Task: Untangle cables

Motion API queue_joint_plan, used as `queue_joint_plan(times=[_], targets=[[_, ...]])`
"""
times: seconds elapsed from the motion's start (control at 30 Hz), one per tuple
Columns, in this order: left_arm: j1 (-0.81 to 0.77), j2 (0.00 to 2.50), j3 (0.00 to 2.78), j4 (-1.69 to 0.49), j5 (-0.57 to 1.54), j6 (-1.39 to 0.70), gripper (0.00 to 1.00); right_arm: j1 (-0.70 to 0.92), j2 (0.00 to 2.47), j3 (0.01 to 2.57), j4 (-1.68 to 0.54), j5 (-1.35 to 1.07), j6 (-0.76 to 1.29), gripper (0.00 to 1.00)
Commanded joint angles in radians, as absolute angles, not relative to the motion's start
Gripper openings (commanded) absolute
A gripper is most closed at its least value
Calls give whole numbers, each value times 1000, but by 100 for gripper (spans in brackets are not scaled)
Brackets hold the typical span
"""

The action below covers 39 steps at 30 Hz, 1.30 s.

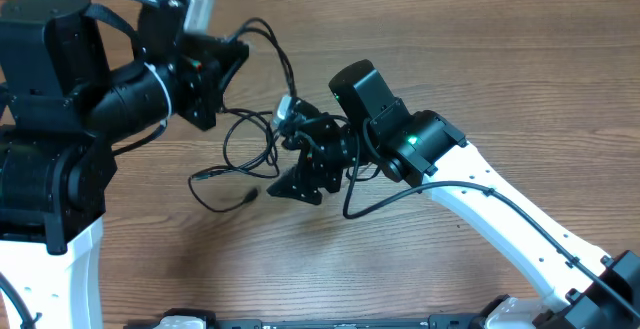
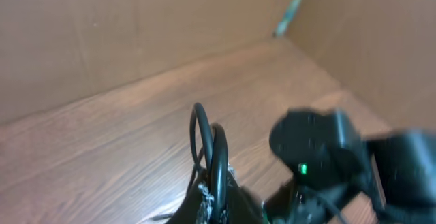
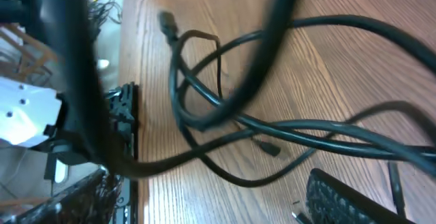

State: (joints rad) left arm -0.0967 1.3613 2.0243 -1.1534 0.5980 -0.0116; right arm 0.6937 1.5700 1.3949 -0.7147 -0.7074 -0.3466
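While both arms lean over the middle of the table [image 1: 470,59], the cables [image 1: 252,147] lie there in loose black loops between them, a little closer to the left edge than to the right one. We see two strands rising in an arc to the tip of the left gripper [image 1: 222,64]. In the left wrist view two loops of the cables [image 2: 218,157] stand close to the lens, but the view is blurred, so we cannot tell if the gripper holds them. The right gripper [image 1: 305,174] hangs well above the table just beside the loops, on their right side. Its wrist view is filled with blurred cables [image 3: 300,126], but the gripper stands wide open. Two small plug ends [image 1: 198,177] lie on the wood.
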Motion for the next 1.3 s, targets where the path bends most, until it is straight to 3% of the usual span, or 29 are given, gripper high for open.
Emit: queue_joint_plan(times=[0.0,0.4,0.53,0.87,0.97,1.27], targets=[[-99,1355,2053,-1102,547,-235,4,693,1568,1407,-699,-765,-428,84],[-99,1375,2053,-960,520,-382,4,693,1568,1407,-653,-765,-427,82],[-99,1385,2053,-946,521,-381,4,693,1568,1407,-654,-748,-408,76],[-99,1386,2053,-1137,574,-257,4,690,1568,1407,-612,-49,19,82],[-99,1386,2053,-1170,646,-238,4,689,1568,1407,-590,-20,13,86],[-99,1383,2053,-1132,847,-239,4,689,1568,1407,-579,-59,-35,87]])
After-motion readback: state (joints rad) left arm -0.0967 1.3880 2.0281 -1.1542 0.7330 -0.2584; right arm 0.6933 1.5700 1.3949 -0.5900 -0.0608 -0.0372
